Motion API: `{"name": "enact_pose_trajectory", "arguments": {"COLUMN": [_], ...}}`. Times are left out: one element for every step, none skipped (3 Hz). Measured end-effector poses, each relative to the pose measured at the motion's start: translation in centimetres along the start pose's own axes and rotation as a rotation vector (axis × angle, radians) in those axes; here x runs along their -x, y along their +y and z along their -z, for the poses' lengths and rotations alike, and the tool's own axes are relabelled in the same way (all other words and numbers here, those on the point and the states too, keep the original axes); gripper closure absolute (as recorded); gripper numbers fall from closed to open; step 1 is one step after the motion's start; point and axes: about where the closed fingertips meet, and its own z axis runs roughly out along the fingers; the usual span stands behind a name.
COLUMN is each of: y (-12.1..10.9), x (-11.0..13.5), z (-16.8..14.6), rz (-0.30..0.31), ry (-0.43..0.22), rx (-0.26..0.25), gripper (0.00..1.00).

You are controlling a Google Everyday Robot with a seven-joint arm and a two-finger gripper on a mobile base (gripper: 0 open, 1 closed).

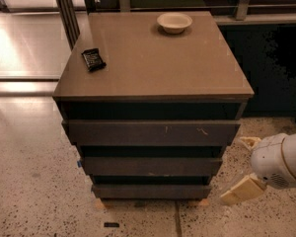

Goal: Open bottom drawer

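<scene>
Looking at a dark brown cabinet (153, 63) smack in the middle, with three slab fronts stacked under the top. Got the bottom drawer (151, 191) down at 6 o'clock, lowest of the three, plain and pushed in like the middle drawer (151, 166) and the scratched top drawer (151, 132) above it. Can't see inside any of them, just dark gaps between the fronts.

Up on the cabinet top at 12 o'clock: a small pale bowl (174, 22), inside just plain and pale like its rim. Over at 10 o'clock, a dark snack packet (93, 59) lying flat.

Down at 4 o'clock, just beside the cabinet's right edge but not touching: the gripper (234, 169), tan fingers (242, 190) spread apart, level with the lower two drawers. Speckled floor (34, 196) underneath.
</scene>
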Motion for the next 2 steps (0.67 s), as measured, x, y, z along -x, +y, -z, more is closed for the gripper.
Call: {"name": "enact_pose_trajectory", "arguments": {"y": [0.0,0.0], "x": [0.01,0.01], "z": [0.03,0.03], "rz": [0.001,0.001], "ry": [0.001,0.001], "rx": [-0.001,-0.001], "gripper": [0.39,0.62]}}
